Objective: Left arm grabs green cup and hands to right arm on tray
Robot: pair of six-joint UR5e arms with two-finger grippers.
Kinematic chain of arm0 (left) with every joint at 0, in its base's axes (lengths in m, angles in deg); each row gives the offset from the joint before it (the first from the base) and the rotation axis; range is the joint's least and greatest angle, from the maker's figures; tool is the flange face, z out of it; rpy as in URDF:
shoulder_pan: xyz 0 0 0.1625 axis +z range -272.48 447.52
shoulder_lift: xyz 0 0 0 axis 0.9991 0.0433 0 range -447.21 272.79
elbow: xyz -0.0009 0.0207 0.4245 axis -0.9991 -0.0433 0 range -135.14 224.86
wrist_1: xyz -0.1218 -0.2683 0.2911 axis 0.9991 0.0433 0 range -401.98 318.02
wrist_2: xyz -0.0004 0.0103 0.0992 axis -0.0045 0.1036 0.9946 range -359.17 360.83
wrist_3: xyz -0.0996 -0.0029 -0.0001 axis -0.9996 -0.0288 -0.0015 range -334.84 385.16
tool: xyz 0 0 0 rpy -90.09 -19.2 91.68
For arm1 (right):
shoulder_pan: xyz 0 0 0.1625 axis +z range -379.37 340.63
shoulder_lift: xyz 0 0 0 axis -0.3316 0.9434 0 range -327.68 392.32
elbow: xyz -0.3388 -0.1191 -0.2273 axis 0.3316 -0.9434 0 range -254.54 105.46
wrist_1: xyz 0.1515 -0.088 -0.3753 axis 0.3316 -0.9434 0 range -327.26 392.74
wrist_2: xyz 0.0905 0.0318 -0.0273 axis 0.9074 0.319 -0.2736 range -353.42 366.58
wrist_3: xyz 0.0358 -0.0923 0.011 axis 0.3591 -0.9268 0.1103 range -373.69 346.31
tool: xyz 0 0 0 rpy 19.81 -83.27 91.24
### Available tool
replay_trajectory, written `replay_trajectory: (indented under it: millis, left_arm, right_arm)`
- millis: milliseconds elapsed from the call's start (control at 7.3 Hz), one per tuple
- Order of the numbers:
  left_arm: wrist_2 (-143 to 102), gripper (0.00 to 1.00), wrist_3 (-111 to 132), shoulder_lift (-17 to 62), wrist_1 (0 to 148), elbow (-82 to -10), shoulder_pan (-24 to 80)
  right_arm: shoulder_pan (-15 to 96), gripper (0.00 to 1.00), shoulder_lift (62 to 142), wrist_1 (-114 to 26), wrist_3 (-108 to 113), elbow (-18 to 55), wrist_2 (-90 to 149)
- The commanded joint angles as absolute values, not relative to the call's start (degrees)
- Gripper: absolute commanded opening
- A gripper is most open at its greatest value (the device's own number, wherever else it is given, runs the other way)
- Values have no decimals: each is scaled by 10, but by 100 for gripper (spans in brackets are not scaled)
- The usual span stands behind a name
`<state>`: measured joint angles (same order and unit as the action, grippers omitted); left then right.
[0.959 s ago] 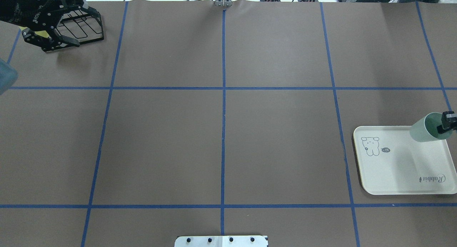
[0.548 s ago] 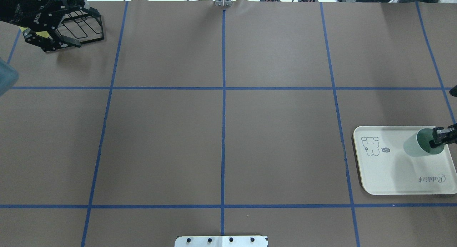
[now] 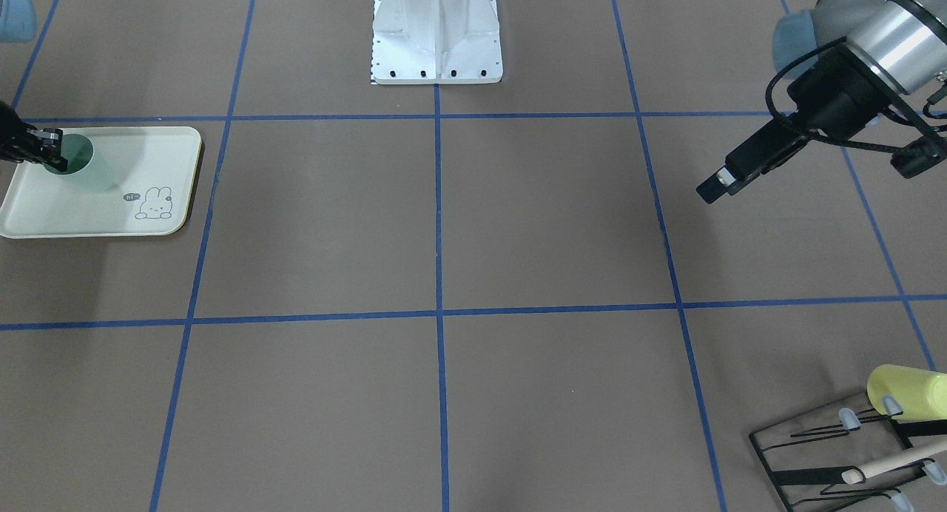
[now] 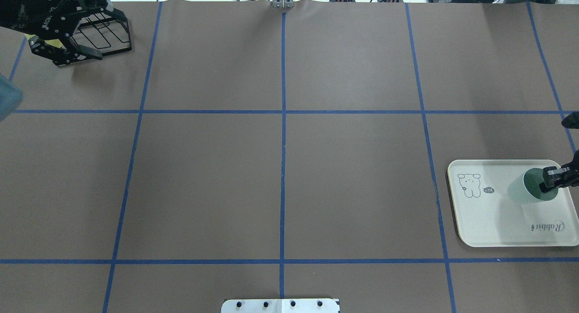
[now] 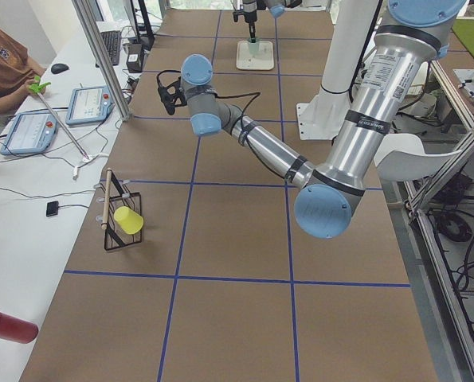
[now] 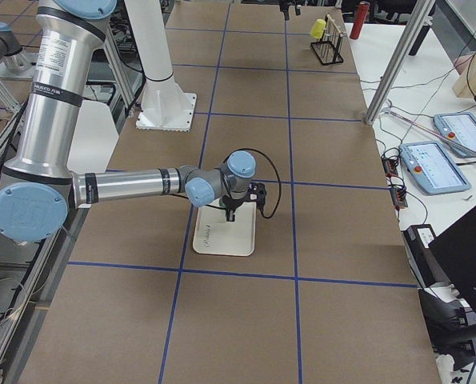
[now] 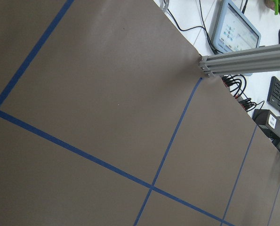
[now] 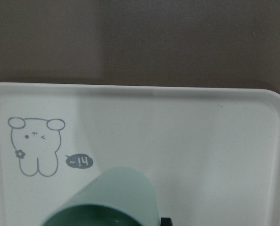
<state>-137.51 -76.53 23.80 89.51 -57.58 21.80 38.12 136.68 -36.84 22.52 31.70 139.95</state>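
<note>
Right hand (image 4: 552, 179) clamped on green cup (image 4: 527, 191) rim, cup mouth-up, axis near vertical, on or just above tray (image 4: 488, 222); left hand (image 3: 714, 189) spread, empty, well apart beside wire rack (image 4: 108, 32).

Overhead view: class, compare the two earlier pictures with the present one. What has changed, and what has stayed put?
The right hand, gripping the green cup by its rim, carried it from the far edge of the tray towards the robot, further in over it. The left hand stayed open by the wire rack; the tray did not move.
</note>
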Motion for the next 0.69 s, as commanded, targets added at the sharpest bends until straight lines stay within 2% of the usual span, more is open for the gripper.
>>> replay_trajectory:
  millis: [0,137,274,411,548]
  left_arm:
    - [-1375,100,-765,238,895,-576,218]
    - [-1375,100,-765,238,895,-576,218]
    - [-1375,100,-765,238,895,-576,218]
    - [-1375,100,-765,239,895,-576,218]
    - [-1374,100,-764,240,895,-575,214]
  right_arm:
    - [379,35,1367,-367,226,315,1399]
    - [379,43,1367,-367,225,313,1399]
    - [379,55,1367,-367,225,312,1400]
    - [380,80,1367,-366,225,316,1403]
    - [387,99,1372,-366,226,344,1406]
